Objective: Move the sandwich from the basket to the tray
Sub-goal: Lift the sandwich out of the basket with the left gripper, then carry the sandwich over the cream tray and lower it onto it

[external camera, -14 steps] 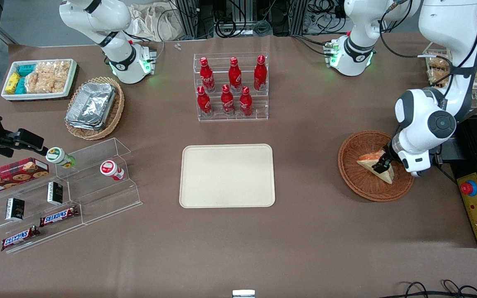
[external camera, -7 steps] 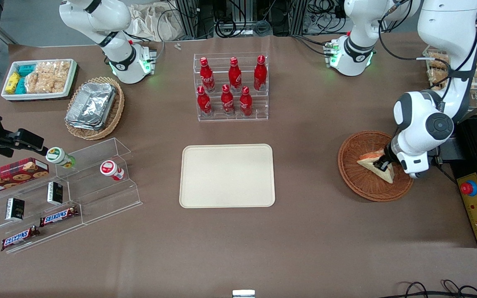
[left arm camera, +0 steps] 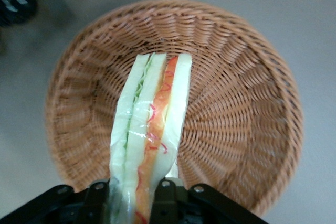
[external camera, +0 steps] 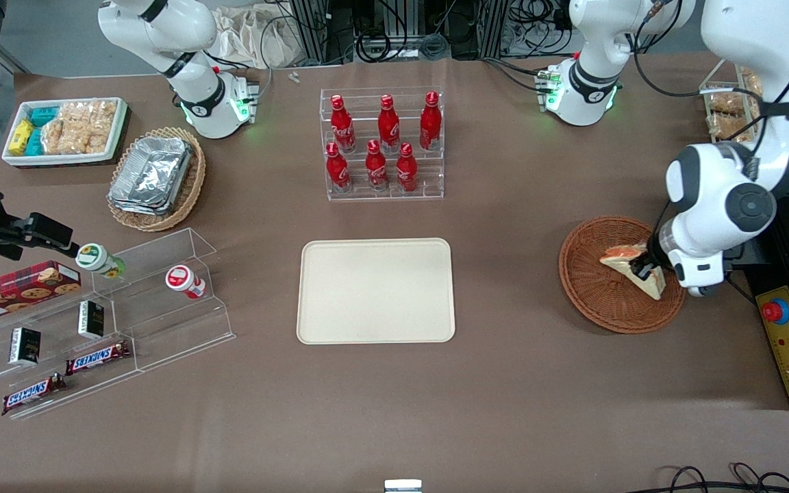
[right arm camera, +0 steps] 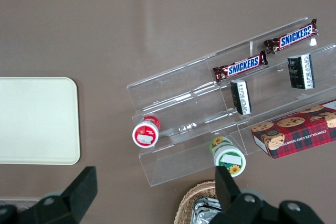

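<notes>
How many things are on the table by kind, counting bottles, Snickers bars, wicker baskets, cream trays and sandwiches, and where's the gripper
Red bottles: 6
Snickers bars: 2
Wicker baskets: 2, the round basket and the oval basket with foil trays
Cream tray: 1
Sandwich: 1
Total: 12
The gripper is over the round basket, shut on the sandwich.

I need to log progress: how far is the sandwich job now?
Done: the gripper has its fingers shut on the sandwich. In hand: the sandwich is over the basket, apparently lifted, its wedge standing above the weave in the wrist view. Left: carry it to the tray, which holds nothing yet, and release.
</notes>
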